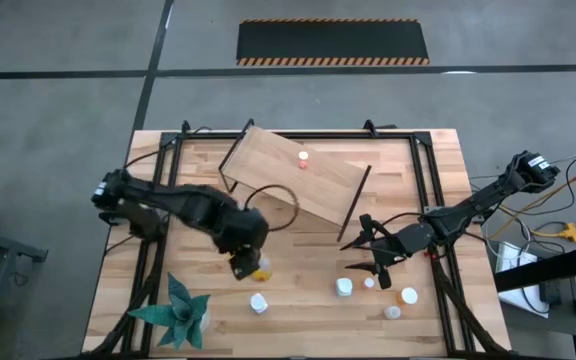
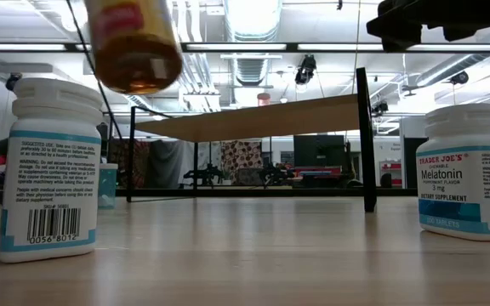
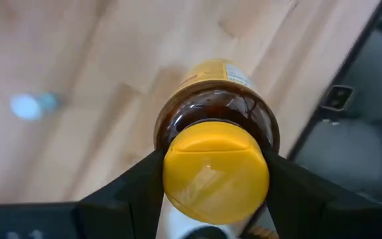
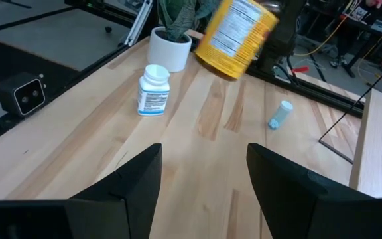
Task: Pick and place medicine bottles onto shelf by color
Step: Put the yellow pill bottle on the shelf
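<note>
Amber bottle (image 3: 214, 133) in left fingers (image 3: 138, 179) | plant (image 1: 178, 308) beside | shelf (image 1: 293, 175) beyond

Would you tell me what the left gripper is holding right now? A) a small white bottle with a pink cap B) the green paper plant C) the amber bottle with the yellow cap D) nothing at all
C: in the left wrist view the left gripper has its fingers clamped on the yellow cap of the amber bottle, which hangs clear of the table in the low view.

Amber bottle (image 3: 214, 113) with yellow cap (image 3: 215, 174) hangs tilted above the tabletop (image 1: 298, 300).
</note>
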### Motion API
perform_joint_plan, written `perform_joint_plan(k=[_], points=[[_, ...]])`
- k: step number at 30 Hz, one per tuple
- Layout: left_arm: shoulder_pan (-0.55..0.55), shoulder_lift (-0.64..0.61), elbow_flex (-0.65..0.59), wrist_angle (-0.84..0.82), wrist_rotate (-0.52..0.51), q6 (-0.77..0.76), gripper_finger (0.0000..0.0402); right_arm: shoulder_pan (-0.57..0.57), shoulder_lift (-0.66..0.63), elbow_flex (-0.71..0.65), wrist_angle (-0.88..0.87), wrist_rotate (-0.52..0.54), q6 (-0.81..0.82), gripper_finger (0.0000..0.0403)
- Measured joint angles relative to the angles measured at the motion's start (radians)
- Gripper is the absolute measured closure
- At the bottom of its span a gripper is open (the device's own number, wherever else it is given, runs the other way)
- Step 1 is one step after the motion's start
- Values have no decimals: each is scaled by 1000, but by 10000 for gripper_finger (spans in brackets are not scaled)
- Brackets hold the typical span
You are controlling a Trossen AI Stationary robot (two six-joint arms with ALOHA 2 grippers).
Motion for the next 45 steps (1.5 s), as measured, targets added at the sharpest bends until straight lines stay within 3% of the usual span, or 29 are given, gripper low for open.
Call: perform_joint_plan(k=[2,7,13,19,45], points=[[47,57,94,-71,-22,89,205,0,0,0,-1,1,0,190],[184,145,290,-62,-43,321,205,0,0,0,0,4,-6,190],[319,174,451,-59,-113,473,205,0,0,0,3,4,-25,190],[410,123,439,-62,-184,487,205,0,0,0,0,4,-31,191],[653,38,229,-62,-208,568,205,0,0,0,-1,4,-17,191]])
